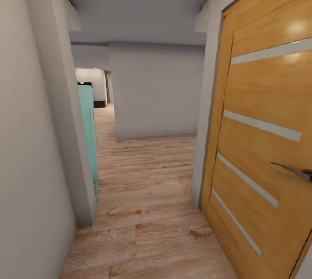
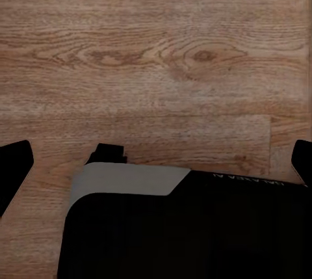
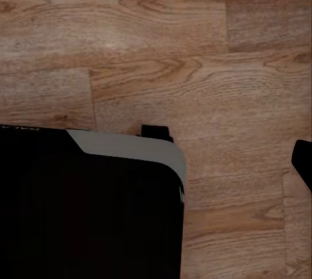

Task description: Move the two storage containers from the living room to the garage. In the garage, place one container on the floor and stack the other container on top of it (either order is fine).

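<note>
The two storage containers are out of view, and so is the garage with its floor. I am in a narrow hallway with a light wood-plank floor (image 1: 147, 209). My left gripper (image 2: 156, 165) hangs over the planks, its black fingertips (image 2: 14, 170) far apart and nothing between them. Of my right gripper (image 3: 156, 162), one black fingertip (image 3: 303, 162) shows at the picture's edge, wide of the centre and empty. Both wrist views look down on my own black and grey base (image 2: 182, 227).
An orange wooden door (image 1: 264, 140) with a metal handle (image 1: 294, 170) stands close on the right. A pale wall corner (image 1: 65, 140) and a teal object (image 1: 89, 131) narrow the left side. A grey wall (image 1: 156, 92) faces me ahead, and the passage continues past its left.
</note>
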{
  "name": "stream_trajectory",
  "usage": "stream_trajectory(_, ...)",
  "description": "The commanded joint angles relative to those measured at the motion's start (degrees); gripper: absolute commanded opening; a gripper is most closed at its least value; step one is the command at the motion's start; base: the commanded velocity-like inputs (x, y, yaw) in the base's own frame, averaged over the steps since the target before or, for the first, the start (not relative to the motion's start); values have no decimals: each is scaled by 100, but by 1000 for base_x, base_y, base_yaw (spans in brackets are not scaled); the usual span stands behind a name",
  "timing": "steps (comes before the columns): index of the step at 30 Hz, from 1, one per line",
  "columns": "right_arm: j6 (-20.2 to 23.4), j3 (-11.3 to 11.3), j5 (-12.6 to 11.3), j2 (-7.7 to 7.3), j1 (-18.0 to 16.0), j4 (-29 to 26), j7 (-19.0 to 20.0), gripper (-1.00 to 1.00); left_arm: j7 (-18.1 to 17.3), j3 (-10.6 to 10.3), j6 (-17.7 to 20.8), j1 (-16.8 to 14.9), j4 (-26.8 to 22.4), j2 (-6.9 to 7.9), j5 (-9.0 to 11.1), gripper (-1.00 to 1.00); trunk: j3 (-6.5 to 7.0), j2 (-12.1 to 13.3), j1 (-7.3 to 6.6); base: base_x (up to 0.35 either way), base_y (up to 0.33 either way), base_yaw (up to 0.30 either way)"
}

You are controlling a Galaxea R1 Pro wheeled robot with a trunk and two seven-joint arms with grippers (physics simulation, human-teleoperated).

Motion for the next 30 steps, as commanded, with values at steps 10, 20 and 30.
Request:
stream_trajectory(10, -26, 38, -3, 4, -8, 18, -31, 100, 10, -48, -18, -4, 5, -1, 46, 100, -8, -4, 4, 331, 0, 0)
stream_trajectory(20, -25, 28, -11, 4, -8, 18, -35, 100, 29, -39, -27, -5, 5, 35, 461, 100, -8, -4, 4, 331, 0, 0)
stream_trajectory(30, -19, 22, -12, 6, -8, 18, -30, 100, 29, -47, -27, -6, 3, 35, 588, 100, -8, -4, 4, 331, 0, 0)
